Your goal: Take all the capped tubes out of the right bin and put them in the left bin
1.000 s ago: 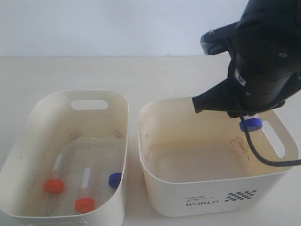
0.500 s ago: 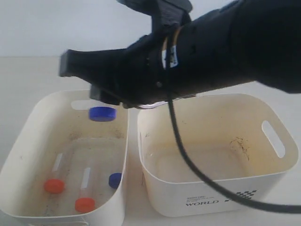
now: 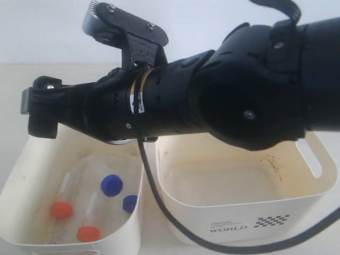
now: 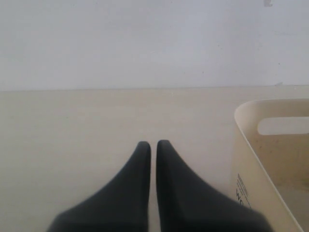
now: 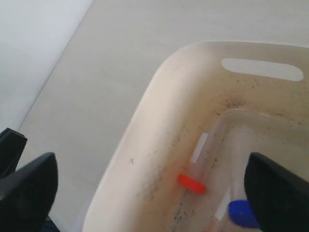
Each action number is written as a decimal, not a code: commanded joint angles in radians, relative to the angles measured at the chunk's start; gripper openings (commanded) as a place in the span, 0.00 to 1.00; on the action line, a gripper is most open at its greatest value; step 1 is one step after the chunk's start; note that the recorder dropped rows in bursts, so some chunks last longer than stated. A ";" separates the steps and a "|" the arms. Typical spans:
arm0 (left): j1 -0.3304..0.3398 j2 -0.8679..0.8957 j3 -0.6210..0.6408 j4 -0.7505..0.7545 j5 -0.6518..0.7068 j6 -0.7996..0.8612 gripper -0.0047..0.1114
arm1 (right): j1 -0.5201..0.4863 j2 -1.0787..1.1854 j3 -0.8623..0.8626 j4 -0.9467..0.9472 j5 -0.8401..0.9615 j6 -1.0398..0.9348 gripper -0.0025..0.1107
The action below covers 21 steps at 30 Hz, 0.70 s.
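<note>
While my right gripper [image 5: 149, 186] is hanging over the left bin [image 3: 21, 175], its jaws are standing wide apart with nothing between them. Beneath them, one blue-capped tube [image 3: 111, 185] is down inside the bin, close to a second blue-capped tube [image 3: 129, 203] by the inner wall. One orange-capped tube [image 3: 61, 209] and a second orange-capped tube [image 3: 88, 233] are lying nearer the front. That is making four in the left bin, and the right bin [image 3: 239, 215] is showing only grime on its floor, so I am judging the transfer as good as done.

What I am attending to now is a clean exit. I am planning to rise straight up, jaws wide, until my fingers are clearing the rim, and only then swing back across. My forearm is spanning both bins, and my cable [image 3: 151, 196] is drooping in front of their adjoining walls, where it could catch an edge and drag a tub. My left gripper [image 4: 153, 145] is idling above the table [image 4: 72, 121], fingers pressed nearly together and holding nothing.
</note>
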 commanded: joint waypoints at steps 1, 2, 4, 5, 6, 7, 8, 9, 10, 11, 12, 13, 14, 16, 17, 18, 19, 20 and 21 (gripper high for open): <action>0.000 0.000 -0.004 -0.006 -0.006 -0.010 0.08 | 0.001 -0.020 -0.002 -0.005 -0.011 0.000 0.75; 0.000 0.000 -0.004 -0.006 -0.006 -0.010 0.08 | 0.001 -0.032 -0.002 -0.005 -0.007 -0.002 0.68; 0.000 0.000 -0.004 -0.006 -0.006 -0.010 0.08 | 0.001 -0.062 -0.002 -0.005 0.026 -0.013 0.45; 0.000 0.000 -0.004 -0.006 -0.006 -0.010 0.08 | 0.001 -0.076 -0.002 -0.005 0.047 -0.033 0.31; 0.000 0.000 -0.004 -0.006 -0.006 -0.010 0.08 | 0.001 -0.095 -0.002 -0.005 0.074 -0.058 0.15; 0.000 0.000 -0.004 -0.006 -0.006 -0.010 0.08 | 0.001 -0.112 -0.002 -0.005 0.107 -0.085 0.02; 0.000 0.000 -0.004 -0.006 -0.006 -0.010 0.08 | 0.001 -0.127 -0.002 -0.005 0.138 -0.087 0.04; 0.000 0.000 -0.004 -0.006 -0.006 -0.010 0.08 | 0.001 -0.140 -0.002 -0.005 0.177 -0.087 0.05; 0.000 0.000 -0.004 -0.006 -0.006 -0.010 0.08 | 0.001 -0.150 -0.002 -0.005 0.205 -0.085 0.06; 0.000 0.000 -0.004 -0.006 -0.006 -0.010 0.08 | 0.001 -0.160 -0.002 -0.005 0.225 -0.085 0.06; 0.000 0.000 -0.004 -0.006 -0.006 -0.010 0.08 | 0.001 -0.167 -0.002 -0.005 0.233 -0.085 0.06; 0.000 0.000 -0.004 -0.006 -0.006 -0.010 0.08 | 0.001 -0.170 -0.002 -0.005 0.234 -0.085 0.06; 0.000 0.000 -0.004 -0.006 -0.006 -0.010 0.08 | 0.001 -0.170 -0.002 -0.005 0.234 -0.085 0.06; 0.000 0.000 -0.004 -0.006 -0.006 -0.010 0.08 | 0.001 -0.171 -0.002 -0.005 0.229 -0.085 0.06; 0.000 0.000 -0.004 -0.006 -0.006 -0.010 0.08 | 0.001 -0.171 -0.002 -0.005 0.229 -0.085 0.06; 0.000 0.000 -0.004 -0.006 -0.006 -0.010 0.08 | 0.001 -0.171 -0.002 -0.005 0.229 -0.085 0.06; 0.000 0.000 -0.004 -0.006 -0.006 -0.010 0.08 | 0.001 -0.171 -0.002 -0.005 0.229 -0.085 0.06; 0.000 0.000 -0.004 -0.006 -0.006 -0.010 0.08 | 0.001 -0.171 -0.002 -0.005 0.229 -0.085 0.06; 0.000 0.000 -0.004 -0.006 -0.006 -0.010 0.08 | 0.001 -0.171 -0.002 -0.005 0.229 -0.085 0.06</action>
